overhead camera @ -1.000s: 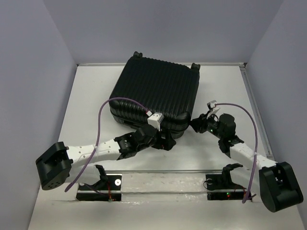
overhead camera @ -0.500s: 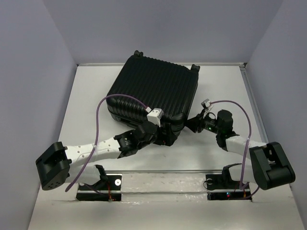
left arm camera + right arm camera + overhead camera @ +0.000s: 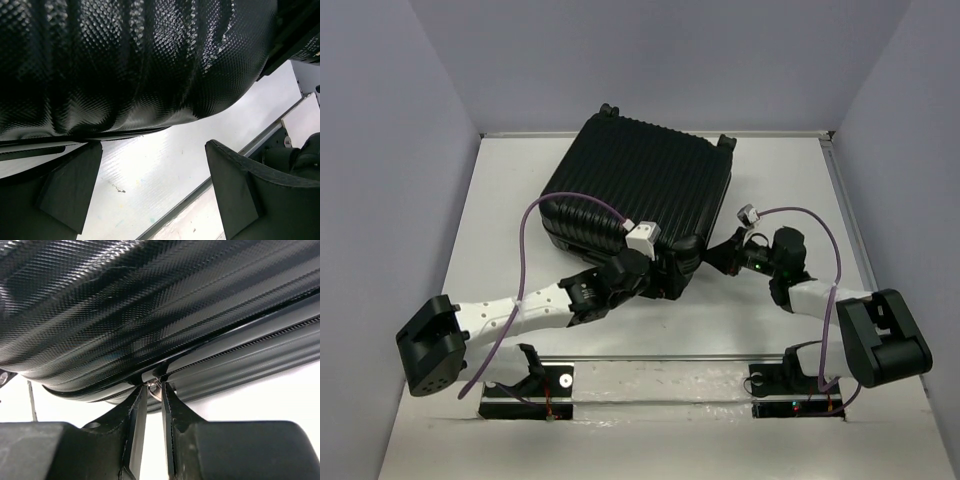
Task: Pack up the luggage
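1. The luggage [image 3: 640,195] was seen lying flat at the middle of the white table [image 3: 500,230], its lid nearly shut.
2. The left gripper [image 3: 150,195] was held wide open at the near corner, gripping nothing.
3. The right gripper [image 3: 154,390] was nearly closed, pinching the zipper pull [image 3: 153,387] at the seam.

Luggage [image 3: 640,180]: glossy ribbed plastic, diamond-textured shell.
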Motion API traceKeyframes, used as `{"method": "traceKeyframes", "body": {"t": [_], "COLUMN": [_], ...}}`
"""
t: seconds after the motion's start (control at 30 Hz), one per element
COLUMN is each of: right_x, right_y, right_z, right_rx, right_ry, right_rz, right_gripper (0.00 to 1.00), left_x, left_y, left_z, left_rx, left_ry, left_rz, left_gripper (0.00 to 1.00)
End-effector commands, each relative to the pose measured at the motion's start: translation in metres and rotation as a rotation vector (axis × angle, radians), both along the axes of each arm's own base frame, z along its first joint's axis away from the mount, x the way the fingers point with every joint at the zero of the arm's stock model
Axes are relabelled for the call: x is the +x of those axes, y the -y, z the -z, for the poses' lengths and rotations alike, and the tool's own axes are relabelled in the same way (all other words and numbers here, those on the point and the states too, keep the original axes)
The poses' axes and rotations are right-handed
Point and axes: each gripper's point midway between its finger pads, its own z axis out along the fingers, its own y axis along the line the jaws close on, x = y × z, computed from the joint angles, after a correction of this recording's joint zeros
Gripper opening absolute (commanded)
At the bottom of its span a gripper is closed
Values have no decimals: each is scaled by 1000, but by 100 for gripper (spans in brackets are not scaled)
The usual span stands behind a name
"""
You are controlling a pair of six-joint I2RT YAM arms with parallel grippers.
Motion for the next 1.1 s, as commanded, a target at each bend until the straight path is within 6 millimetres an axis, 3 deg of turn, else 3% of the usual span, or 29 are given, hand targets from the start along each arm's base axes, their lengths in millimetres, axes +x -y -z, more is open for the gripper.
{"method": "traceKeyframes", "body": {"t": [0.0, 0.1, 0.37, 0.4, 0.5, 0.57, 0.6, 0.73, 0.8, 0.87, 0.9, 0.97, 1.0, 1.03, 1.07], "right_x": [5, 7, 12, 5, -15, -34, -43, -82, -107, -119, -136, -142, -154, -153, -135], "right_y": [-10, -11, 0, -3, -10, -23, -27, -38, -51, -61, -73, -89, -101, -108, -116], "right_z": [-44, -44, -40, -31, -31, -18, -24, 5, 10, 11, 12, 8, 7, 4, -2], "right_rx": [63, 88, 95, 79, 74, 46, 50, -2, 5, -7, -24, -16, -15, 2, 43], "right_ry": [158, 138, 103, 65, 56, -3, 8, -106, -162, -174, -171, -167, -166, -161, -145], "right_rz": [-56, -48, 71, 75, 67, 61, 52, 46, -16, -34, -86, -102, -137, -125, -37], "right_gripper": [17, 7, 7, 7, 7, 7, 7, 7, 7, 7, 7, 7, 7, 7, 7], "left_x": [22, 25, 32, 37, 44, 53, 56, 68, 71, 72, 72, 73, 73, 72, 70], "left_y": [13, 17, 23, 23, 26, 27, 28, 33, 39, 45, 48, 53, 56, 59, 60], "left_z": [-44, -51, -73, -78, -85, -96, -97, -108, -112, -120, -116, -121, -121, -122, -127], "left_rx": [-91, -104, -132, -132, -144, -155, -152, -167, -171, -183, -175, -187, -186, -190, -197], "left_ry": [89, 100, 146, 157, 172, 195, 197, 221, 226, 233, 226, 229, 225, 222, 224], "left_rz": [-45, -40, -40, -47, -50, -58, -54, -52, -39, -27, -16, -4, 8, 21, 29], "left_gripper": [95, 95, 94, 94, 94, 93, 93, 93, 92, 92, 92, 92, 92, 92, 92]}}
